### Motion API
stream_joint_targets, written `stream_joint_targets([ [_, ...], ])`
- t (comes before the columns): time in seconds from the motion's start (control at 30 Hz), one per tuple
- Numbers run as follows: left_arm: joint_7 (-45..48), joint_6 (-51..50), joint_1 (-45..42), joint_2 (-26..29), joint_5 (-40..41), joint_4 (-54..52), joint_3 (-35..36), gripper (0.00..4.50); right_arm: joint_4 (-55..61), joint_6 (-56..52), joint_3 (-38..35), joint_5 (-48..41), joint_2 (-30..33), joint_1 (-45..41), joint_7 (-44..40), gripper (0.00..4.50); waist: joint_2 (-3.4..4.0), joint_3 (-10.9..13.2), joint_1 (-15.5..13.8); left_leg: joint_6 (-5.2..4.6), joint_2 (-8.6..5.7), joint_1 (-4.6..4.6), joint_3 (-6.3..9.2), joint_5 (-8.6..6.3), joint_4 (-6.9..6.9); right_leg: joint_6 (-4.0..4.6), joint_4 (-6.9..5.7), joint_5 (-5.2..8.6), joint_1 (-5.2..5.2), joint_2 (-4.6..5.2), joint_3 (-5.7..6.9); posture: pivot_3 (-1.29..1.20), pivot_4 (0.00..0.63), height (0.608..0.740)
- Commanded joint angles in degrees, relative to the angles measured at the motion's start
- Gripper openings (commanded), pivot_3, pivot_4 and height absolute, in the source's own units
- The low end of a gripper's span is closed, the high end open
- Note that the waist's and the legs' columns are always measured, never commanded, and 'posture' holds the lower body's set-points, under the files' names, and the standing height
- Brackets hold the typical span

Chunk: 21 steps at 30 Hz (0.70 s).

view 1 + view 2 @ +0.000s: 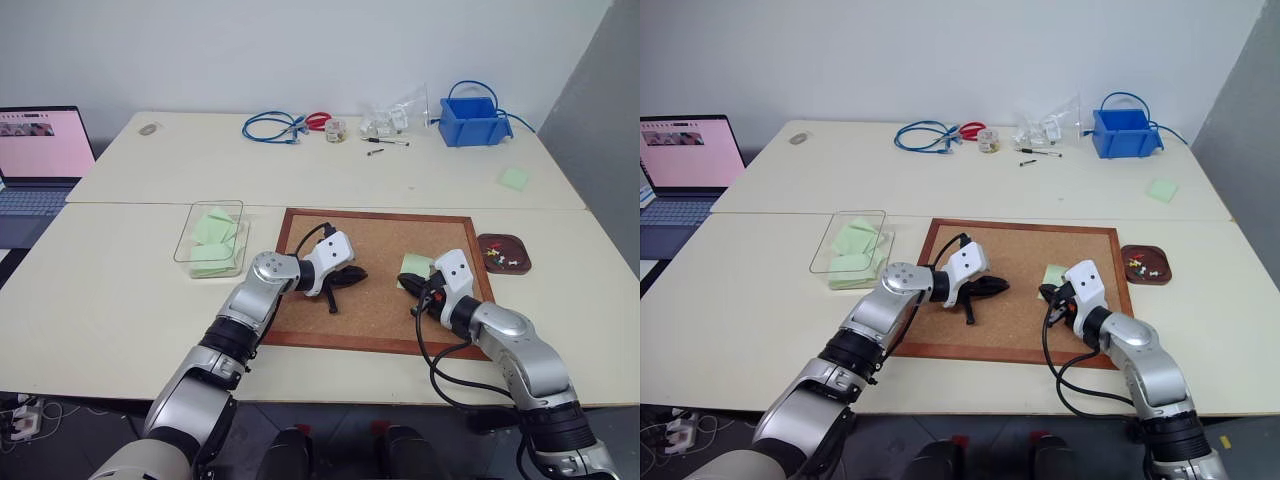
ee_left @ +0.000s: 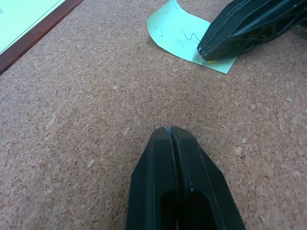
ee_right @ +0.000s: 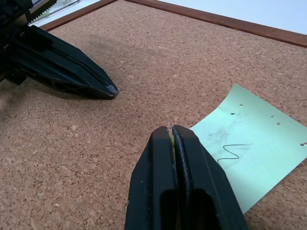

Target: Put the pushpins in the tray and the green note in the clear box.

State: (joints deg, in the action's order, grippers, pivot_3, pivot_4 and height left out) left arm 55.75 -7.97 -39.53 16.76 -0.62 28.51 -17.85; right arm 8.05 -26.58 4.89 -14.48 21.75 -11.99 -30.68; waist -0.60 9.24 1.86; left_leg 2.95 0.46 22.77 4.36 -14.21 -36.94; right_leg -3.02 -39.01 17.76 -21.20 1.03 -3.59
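A: Where's the green note (image 3: 249, 143)?

B: Flat on the cork board (image 1: 380, 250), toward its 3 o'clock side, one corner curling up. Pinholes show, no pin standing in it.

A: And the right end effector (image 3: 171, 130)?

B: Fingers pressed together at the note's edge, a sliver of yellow between the tips. Possibly a pushpin head; I can't say for certain.

A: The left end effector (image 2: 171, 129)?

B: Shut on nothing, tip resting on bare cork near the board's middle, probably parked clear of the work.

A: The other pieces?

B: The tray (image 1: 503, 254) sits just off the board at 3 o'clock, with pushpins (image 1: 497, 256) inside. The clear box (image 1: 210, 239) stands on the bench at 9 o'clock, already holding green papers.
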Motion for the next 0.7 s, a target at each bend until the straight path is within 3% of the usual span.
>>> stream_joint_targets([
  [0.03, 1.6, -2.2, 2.2, 0.3, -2.5, 2.9, -3.2, 0.00, 0.6, 1.8, -0.2, 0.5, 0.0, -0.9, -0.6, 0.01, 0.00, 0.0, 0.0, 0.00, 0.00, 0.00, 0.00, 0.00, 0.00, 0.00, 0.00, 0.00, 0.00, 0.00, 0.00, 0.00, 0.150, 0.740],
  [0.7, 1.5, -2.1, 2.1, 0.1, -2.5, 3.6, -3.2, 0.00, 8.9, -3.0, -3.7, -2.3, 1.0, -3.0, -0.3, 0.01, -0.12, -0.1, 0.0, 0.00, 0.00, 0.01, 0.03, 0.00, 0.00, 0.00, 0.00, 0.00, 0.00, 0.00, 0.03, 0.00, 0.150, 0.740],
])
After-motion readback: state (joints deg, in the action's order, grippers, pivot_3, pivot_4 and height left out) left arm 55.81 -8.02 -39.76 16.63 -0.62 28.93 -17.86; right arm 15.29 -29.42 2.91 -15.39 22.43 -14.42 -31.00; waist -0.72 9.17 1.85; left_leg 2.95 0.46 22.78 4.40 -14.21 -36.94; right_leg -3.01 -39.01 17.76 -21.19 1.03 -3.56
